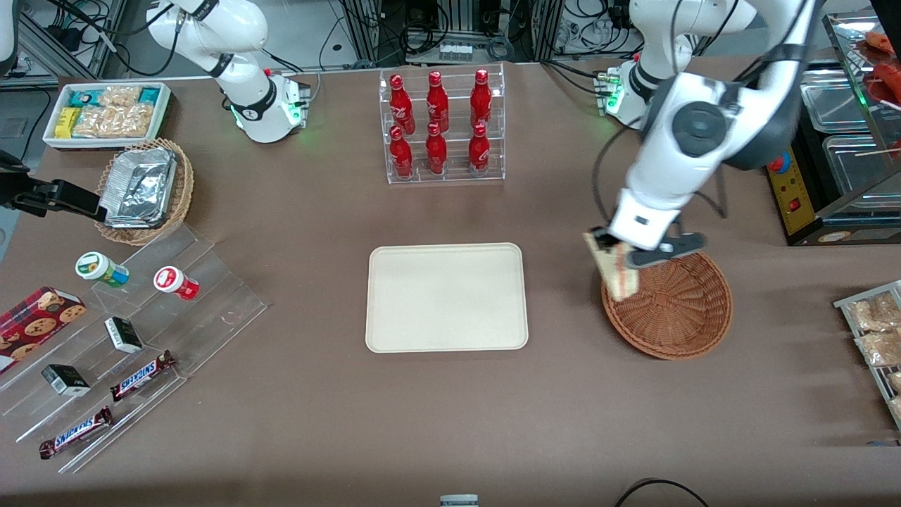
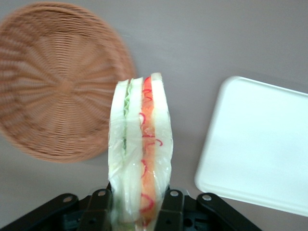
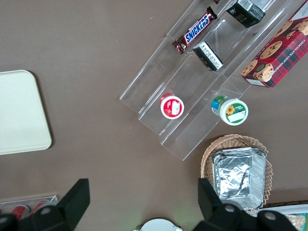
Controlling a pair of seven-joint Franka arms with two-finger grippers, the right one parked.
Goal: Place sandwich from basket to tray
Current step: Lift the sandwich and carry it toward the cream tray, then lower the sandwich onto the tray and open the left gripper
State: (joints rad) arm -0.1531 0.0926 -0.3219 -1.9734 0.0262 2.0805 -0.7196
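My left gripper (image 1: 614, 252) (image 2: 139, 207) is shut on the sandwich (image 1: 614, 271) (image 2: 140, 149), a plastic-wrapped wedge of pale bread with red-orange and green filling. It hangs lifted above the rim of the round reddish-brown wicker basket (image 1: 676, 306) (image 2: 57, 82), at the side toward the tray. The basket looks empty inside. The flat cream tray (image 1: 446, 297) (image 2: 262, 144) lies bare at the table's middle, a short way from the basket toward the parked arm's end.
A clear rack of red bottles (image 1: 441, 127) stands farther from the front camera than the tray. Toward the parked arm's end are a tan basket with foil containers (image 1: 144, 190), a white snack bin (image 1: 105, 113) and a clear stepped stand with snacks (image 1: 127, 352).
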